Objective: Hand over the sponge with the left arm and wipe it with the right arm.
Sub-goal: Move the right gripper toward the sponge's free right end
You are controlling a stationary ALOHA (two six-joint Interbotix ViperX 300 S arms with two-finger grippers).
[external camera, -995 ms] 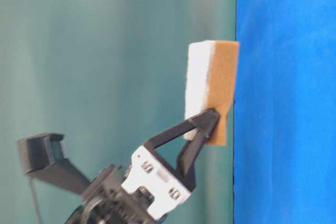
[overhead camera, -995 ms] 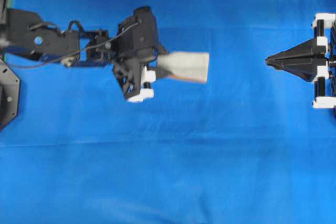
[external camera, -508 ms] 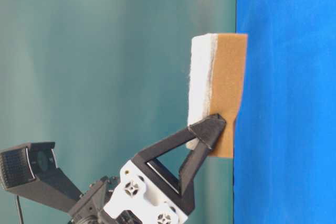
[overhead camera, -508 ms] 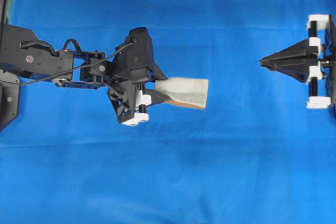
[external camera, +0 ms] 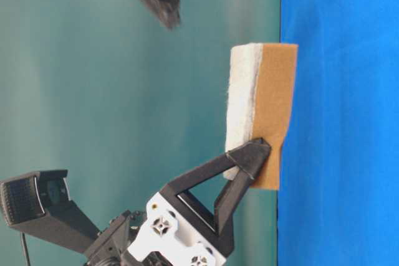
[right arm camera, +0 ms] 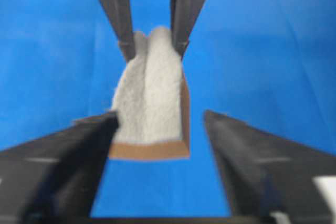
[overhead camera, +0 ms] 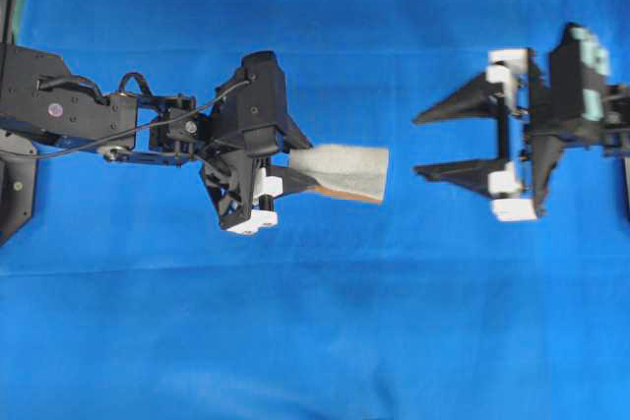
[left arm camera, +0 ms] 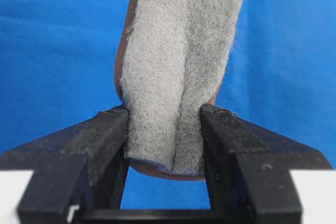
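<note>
Sponge [overhead camera: 345,171]: pinched at its near end by my left end effector [overhead camera: 291,170]; long axis points toward my spread right end effector [overhead camera: 425,146], near, not touching.

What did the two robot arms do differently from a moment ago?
The right gripper opened its fingers wide and moved in toward the sponge, not touching it yet. The left gripper swung slightly, then kept the sponge pinched and held out above the blue cloth.

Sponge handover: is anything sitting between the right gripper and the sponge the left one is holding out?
Nothing visible. The left gripper pinches one end of the sponge, its free end pointing at the open right gripper. Only bare blue cloth shows in the gap, and the right wrist view frames the sponge between its fingers.
</note>
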